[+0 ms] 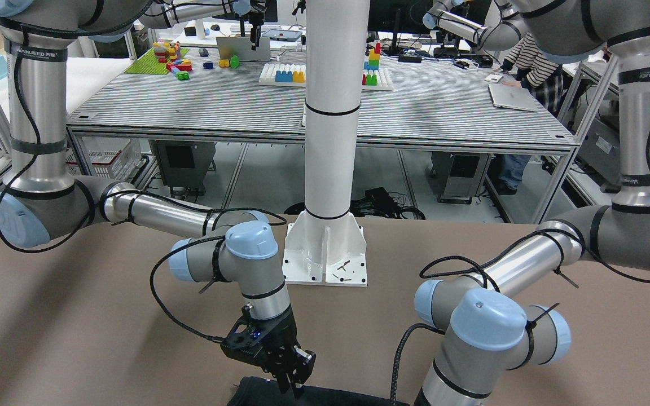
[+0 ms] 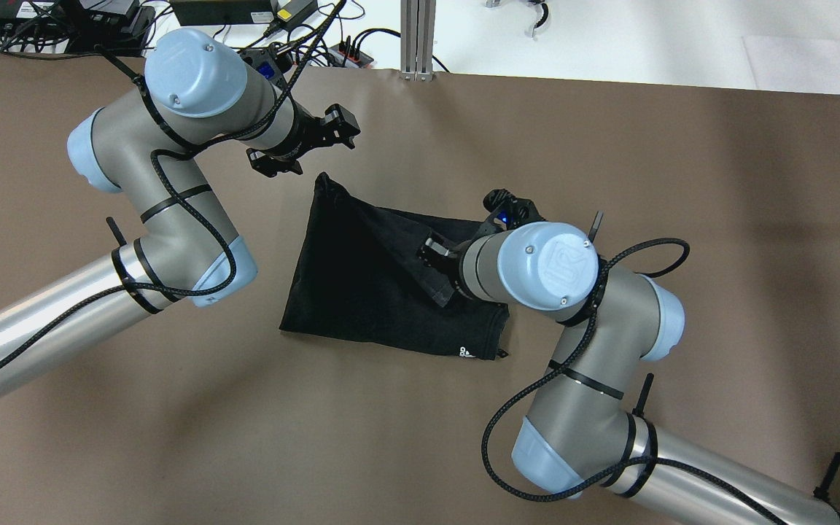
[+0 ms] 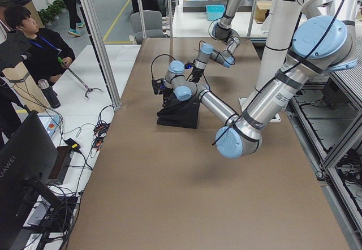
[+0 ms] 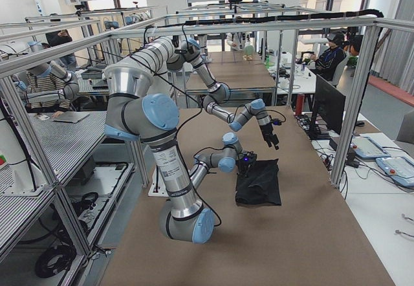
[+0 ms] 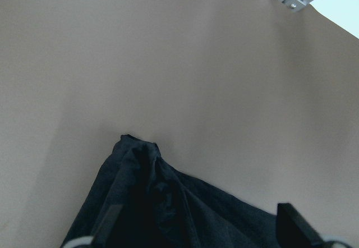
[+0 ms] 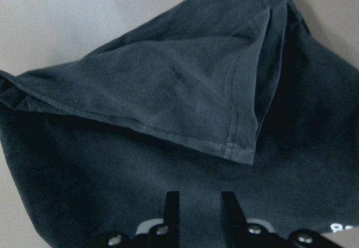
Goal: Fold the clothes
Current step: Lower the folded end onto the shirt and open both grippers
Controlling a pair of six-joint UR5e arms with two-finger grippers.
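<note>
Well, the black cloth [image 2: 362, 299] lies flat in the middle of the brown table [image 2: 682, 219], between the two arms. One corner is turned over onto the rest, so it makes a three-cornered flap [image 6: 168, 91] with a stitched edge on top. The tip of the flap lies loose on the layer below. A small white mark [image 2: 467, 352] sits near the edge of the cloth on the robot's side. The corner far from the robot, on its left, is bunched up into a little point [image 5: 137, 144]. The left gripper [image 5: 199, 214] hangs in the air just past that point and does not touch it. Its two fingers are spread wide, and there is nothing between them but the cloth down below. The right gripper [image 6: 197, 198] points down over the cloth, just beside the tip of the flap. Its fingers [image 6: 171, 209] are about half open, and no cloth is caught between them. Its tips are well above the cloth and do not touch it. On the robot's side of the table stands a white pillar [image 1: 333, 141] on a flat white foot, apart from the cloth.
</note>
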